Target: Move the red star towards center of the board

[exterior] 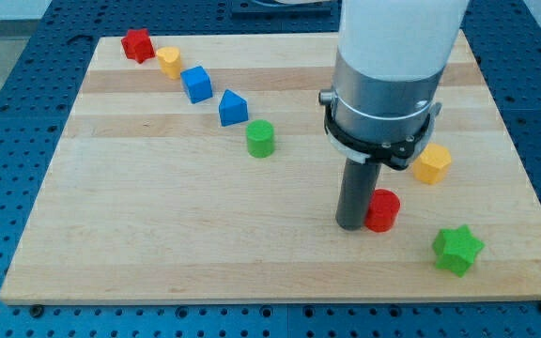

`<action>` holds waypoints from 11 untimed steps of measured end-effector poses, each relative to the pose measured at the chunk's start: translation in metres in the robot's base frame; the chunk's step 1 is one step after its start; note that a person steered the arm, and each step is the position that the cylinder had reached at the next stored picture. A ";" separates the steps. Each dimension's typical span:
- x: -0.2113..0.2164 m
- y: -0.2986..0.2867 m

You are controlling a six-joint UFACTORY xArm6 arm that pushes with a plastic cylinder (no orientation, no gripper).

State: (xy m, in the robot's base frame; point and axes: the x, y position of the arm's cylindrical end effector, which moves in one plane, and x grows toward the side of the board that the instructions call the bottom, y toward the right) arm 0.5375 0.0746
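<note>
Red star at board's top-left corner, beside yellow block | my tip far off, touching red cylinder, bottom-right; no claw, holds nothing | risk: wrong red block gets pushed

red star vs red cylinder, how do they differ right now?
The red star sits at the board's top-left corner; the red cylinder lies right of centre, lower down. The star has lobed edges; the cylinder is round. My tip touches the cylinder's left side, far from the star. Both are red.
</note>
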 end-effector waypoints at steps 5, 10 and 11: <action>-0.004 0.048; -0.098 0.010; -0.111 0.003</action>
